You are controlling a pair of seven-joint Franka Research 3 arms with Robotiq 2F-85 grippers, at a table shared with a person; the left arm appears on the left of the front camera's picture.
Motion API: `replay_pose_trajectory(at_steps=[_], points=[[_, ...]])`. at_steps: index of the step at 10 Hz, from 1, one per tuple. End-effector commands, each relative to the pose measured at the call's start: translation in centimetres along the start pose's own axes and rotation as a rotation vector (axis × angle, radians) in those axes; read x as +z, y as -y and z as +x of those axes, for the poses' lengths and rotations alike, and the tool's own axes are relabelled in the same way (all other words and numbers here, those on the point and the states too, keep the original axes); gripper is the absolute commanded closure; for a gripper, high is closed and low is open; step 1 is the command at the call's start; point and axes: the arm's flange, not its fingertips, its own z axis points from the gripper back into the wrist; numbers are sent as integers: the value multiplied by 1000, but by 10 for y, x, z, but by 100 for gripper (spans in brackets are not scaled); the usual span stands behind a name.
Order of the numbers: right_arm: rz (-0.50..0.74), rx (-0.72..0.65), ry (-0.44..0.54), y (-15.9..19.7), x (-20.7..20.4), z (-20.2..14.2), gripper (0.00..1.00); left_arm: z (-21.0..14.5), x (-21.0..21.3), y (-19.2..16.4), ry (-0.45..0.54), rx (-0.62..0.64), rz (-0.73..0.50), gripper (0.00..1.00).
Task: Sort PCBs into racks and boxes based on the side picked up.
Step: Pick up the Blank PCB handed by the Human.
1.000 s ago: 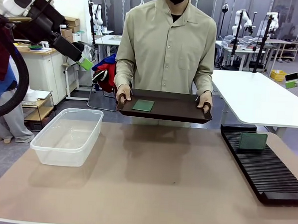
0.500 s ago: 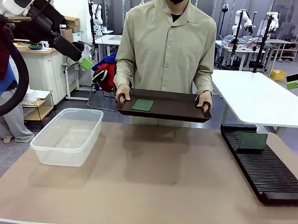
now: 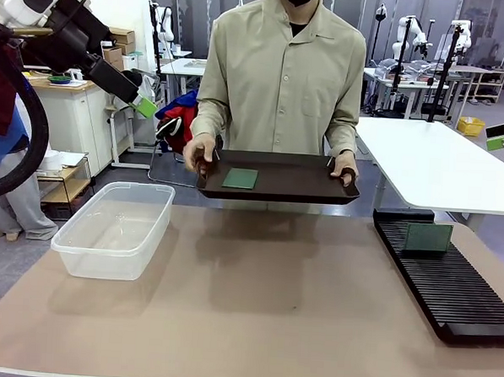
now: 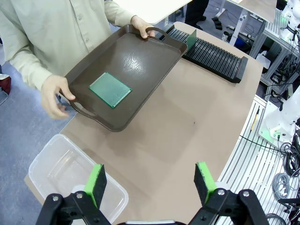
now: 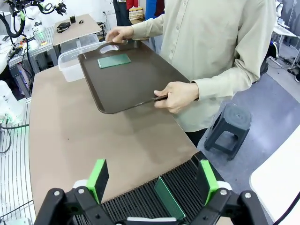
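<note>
Hovering above table, left claw (image 4: 150, 180) and right claw (image 5: 153, 178) gape wide, both empty.

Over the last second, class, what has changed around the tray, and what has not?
The person's right hand has moved outward from the handle of the tray, loosening its grip. The other hand, the flat PCB on it, the standing PCB in the rack, the tub, and the open left gripper and right gripper stayed put.

pcb (image 3: 240, 179): green | tray (image 3: 295, 179): dark brown | rack (image 3: 450, 287): black, slotted | tub (image 3: 104, 263): clear
</note>
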Motion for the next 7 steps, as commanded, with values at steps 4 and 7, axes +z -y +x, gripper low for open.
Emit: replay_pose_trajectory(at_steps=[4, 7], points=[[-8, -1, -2, 1, 0, 0, 0, -1, 0, -1, 4, 1, -10, 0], [-8, -1, -2, 1, 0, 0, 0, -1, 0, -1, 4, 1, -10, 0]])
